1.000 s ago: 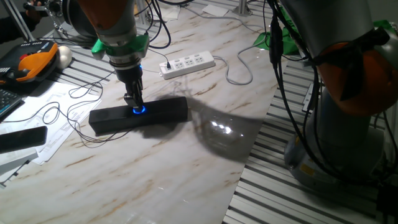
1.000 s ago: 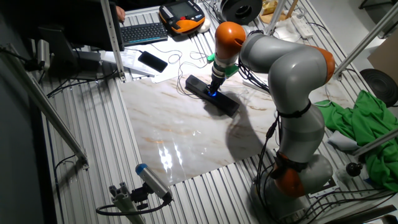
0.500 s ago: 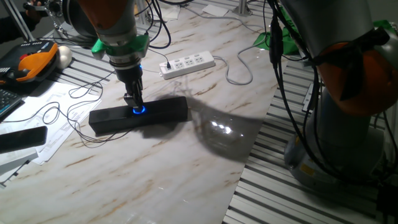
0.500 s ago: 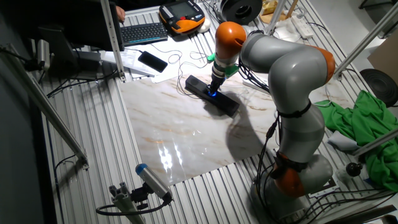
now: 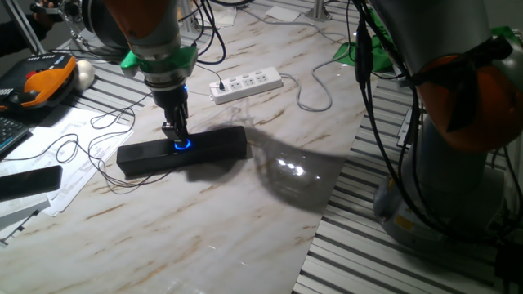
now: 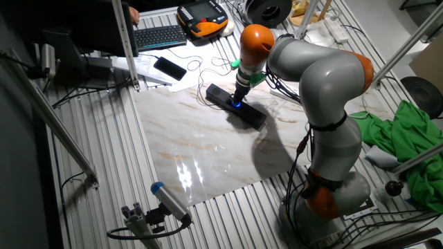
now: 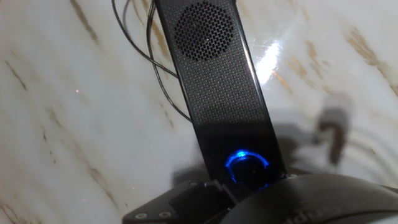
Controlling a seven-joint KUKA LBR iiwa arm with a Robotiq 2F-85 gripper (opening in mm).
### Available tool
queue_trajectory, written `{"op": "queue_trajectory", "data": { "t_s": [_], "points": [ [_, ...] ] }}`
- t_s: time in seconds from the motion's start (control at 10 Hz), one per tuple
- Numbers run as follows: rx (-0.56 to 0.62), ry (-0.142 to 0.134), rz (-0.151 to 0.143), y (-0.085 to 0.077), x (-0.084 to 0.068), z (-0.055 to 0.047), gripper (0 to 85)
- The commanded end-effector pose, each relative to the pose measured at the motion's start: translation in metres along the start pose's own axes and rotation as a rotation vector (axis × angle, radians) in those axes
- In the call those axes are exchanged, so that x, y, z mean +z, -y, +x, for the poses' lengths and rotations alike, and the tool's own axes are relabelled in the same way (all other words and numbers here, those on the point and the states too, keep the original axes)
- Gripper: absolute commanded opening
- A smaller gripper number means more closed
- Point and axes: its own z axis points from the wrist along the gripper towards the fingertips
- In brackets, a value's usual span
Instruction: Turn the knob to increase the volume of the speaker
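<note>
The speaker [image 5: 214, 147] is a long black soundbar lying on the marble table; it also shows in the other fixed view [image 6: 252, 116] and runs down the middle of the hand view [image 7: 214, 81]. The knob [image 5: 181, 145] glows blue at the bar's middle, and shows in the other fixed view [image 6: 236, 105] and low in the hand view [image 7: 247, 167]. My gripper [image 5: 174, 136] points straight down onto the knob, its narrow fingers closed around it. In the hand view the gripper [image 7: 249, 184] hides the knob's lower edge. A thin black cable [image 7: 146, 59] leaves the speaker.
A white power strip [image 5: 247, 84] lies behind the speaker. A flat black slab [image 5: 29, 181] and papers lie at the left. An orange pendant [image 6: 202, 14] and a keyboard [image 6: 159, 36] are at the table's far end. Green cloth [image 6: 408, 152] lies off the table.
</note>
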Motion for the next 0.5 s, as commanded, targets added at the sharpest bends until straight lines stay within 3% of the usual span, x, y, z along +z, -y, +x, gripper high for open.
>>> {"op": "queue_trajectory", "data": {
  "t_s": [0.0,0.4],
  "points": [
    [0.016,0.004,0.005,-0.0001,-0.0002,0.0000,17.0],
    [0.088,0.020,0.010,-0.0015,-0.0009,-0.0009,17.0]
  ]
}}
